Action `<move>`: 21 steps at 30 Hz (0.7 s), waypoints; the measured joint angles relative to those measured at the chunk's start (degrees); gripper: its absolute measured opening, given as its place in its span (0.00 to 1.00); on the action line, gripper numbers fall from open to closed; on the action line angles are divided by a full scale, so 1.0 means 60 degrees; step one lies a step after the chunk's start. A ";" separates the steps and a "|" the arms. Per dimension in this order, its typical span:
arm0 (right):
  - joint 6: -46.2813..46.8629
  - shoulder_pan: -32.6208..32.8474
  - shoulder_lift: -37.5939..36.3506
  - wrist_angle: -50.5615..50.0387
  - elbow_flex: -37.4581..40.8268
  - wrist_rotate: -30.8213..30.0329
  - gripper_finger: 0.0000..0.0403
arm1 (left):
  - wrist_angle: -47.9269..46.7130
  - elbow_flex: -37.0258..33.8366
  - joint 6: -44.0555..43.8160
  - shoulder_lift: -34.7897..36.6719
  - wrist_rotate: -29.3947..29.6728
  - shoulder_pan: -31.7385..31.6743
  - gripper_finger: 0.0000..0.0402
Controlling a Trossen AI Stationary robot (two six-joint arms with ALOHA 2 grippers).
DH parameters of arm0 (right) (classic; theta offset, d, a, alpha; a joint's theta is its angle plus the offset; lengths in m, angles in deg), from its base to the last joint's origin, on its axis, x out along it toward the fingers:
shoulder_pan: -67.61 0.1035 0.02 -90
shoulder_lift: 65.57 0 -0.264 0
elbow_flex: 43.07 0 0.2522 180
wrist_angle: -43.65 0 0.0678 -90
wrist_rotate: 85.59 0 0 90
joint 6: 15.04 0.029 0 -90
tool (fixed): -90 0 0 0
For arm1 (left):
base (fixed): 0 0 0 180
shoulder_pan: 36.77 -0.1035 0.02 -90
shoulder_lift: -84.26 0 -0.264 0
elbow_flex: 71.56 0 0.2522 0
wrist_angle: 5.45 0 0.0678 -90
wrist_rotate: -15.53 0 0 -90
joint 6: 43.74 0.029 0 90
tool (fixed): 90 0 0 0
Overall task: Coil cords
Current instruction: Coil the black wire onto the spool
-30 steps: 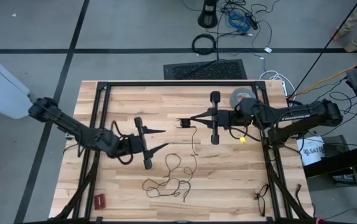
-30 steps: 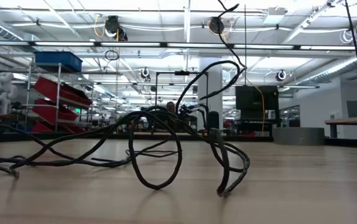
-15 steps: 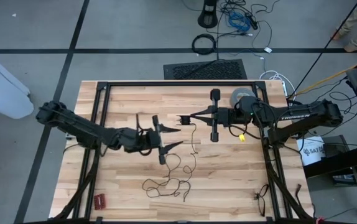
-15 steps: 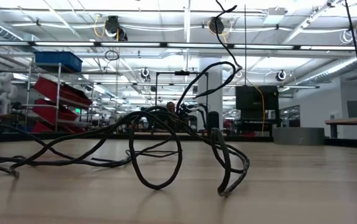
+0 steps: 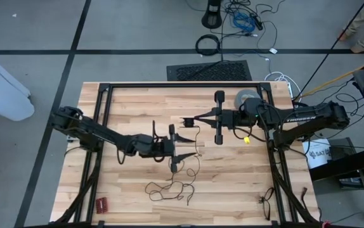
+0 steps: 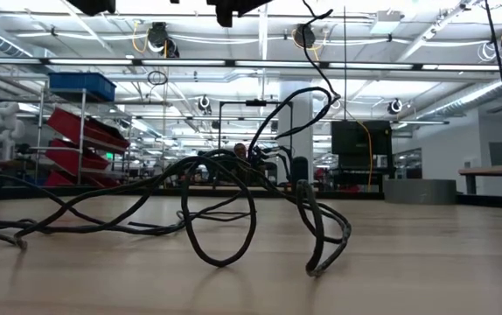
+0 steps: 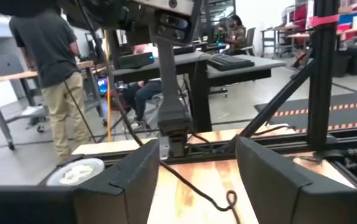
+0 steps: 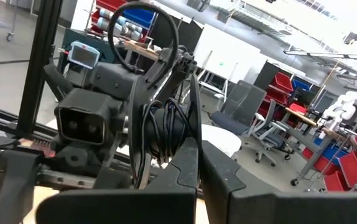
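Observation:
The cord (image 5: pixel 172 185) is a thin black wire lying in a loose tangle on the wooden table's near middle, shown close up in the low view (image 6: pixel 220 210). One strand (image 5: pixel 200 144) rises from the tangle to a black spool, and my right gripper (image 5: pixel 195 120) is shut on its rim above the table's middle. My left gripper (image 5: pixel 190 146) is open and level, just left of that rising strand. In the left wrist view the strand (image 7: pixel 194 186) runs on between its fingers (image 7: pixel 198 155). My right gripper pinches the rim of the spool between its two shut fingertips. It comes level from the table's right side. The spool is lifted clear, and the cord falls slack from it to the tangle on the table.
A grey tape roll (image 5: pixel 245 98) lies far right beside the right arm. A small red object (image 5: pixel 101 204) sits near the left front corner and a small black cable piece (image 5: pixel 267 196) near the right front. A black frame (image 5: pixel 169 85) edges the table. People stand beyond the table (image 7: pixel 48 68).
My left gripper has moved toward the table's right edge and down, rolling a little, and now stands open beside the rising strand. The cord and my right gripper have kept still.

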 joint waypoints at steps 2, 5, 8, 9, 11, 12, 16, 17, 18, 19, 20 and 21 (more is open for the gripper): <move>-0.0076 -0.0018 0.0000 0.0086 0.0002 -0.0033 0.00 | 0.0223 0.0006 -0.0294 -0.0153 0.0000 -0.0017 0.55; -0.0218 -0.0018 0.0000 0.0298 0.0002 -0.0040 0.00 | 0.0612 0.0033 -0.0838 -0.0437 0.0013 -0.0058 0.55; -0.0389 -0.0018 0.0000 0.0351 -0.0055 -0.0045 0.00 | 0.0987 0.0036 -0.1026 -0.0804 0.0130 -0.0066 0.55; -0.0419 -0.0018 0.0000 0.0353 -0.0097 -0.0052 0.00 | 0.1132 0.0036 -0.1058 -0.0923 0.0250 -0.0066 0.55; -0.0420 -0.0018 0.0000 0.0386 -0.0169 -0.0058 0.00 | 0.1613 0.0033 -0.1468 -0.1065 0.0618 -0.0048 0.55; -0.0425 -0.0018 -0.0003 0.0386 -0.0183 -0.0060 0.00 | 0.2030 0.0033 -0.1685 -0.1079 0.0711 -0.0030 0.55; -0.0435 -0.0018 0.0000 0.0369 -0.0183 -0.0063 0.00 | 0.2984 0.0047 -0.1741 -0.1043 0.0525 0.0015 0.55; -0.0435 -0.0018 0.0000 0.0369 -0.0183 -0.0063 0.00 | 0.2946 0.0047 -0.1715 -0.1046 0.0506 0.0015 0.55; -0.0439 -0.0018 0.0000 0.0353 -0.0183 -0.0062 0.00 | 0.2872 0.0047 -0.1707 -0.1061 0.0509 0.0015 0.55; -0.0441 -0.0018 0.0000 0.0309 -0.0183 -0.0061 0.00 | 0.2750 0.0047 -0.1659 -0.1061 0.0547 0.0015 0.55; -0.0437 -0.0018 0.0000 0.0278 -0.0183 -0.0059 0.00 | 0.2665 0.0047 -0.1565 -0.1061 0.0674 0.0007 0.55; -0.0424 -0.0018 0.0000 0.0244 -0.0185 -0.0062 0.00 | 0.2553 0.0047 -0.1517 -0.1061 0.0820 -0.0012 0.55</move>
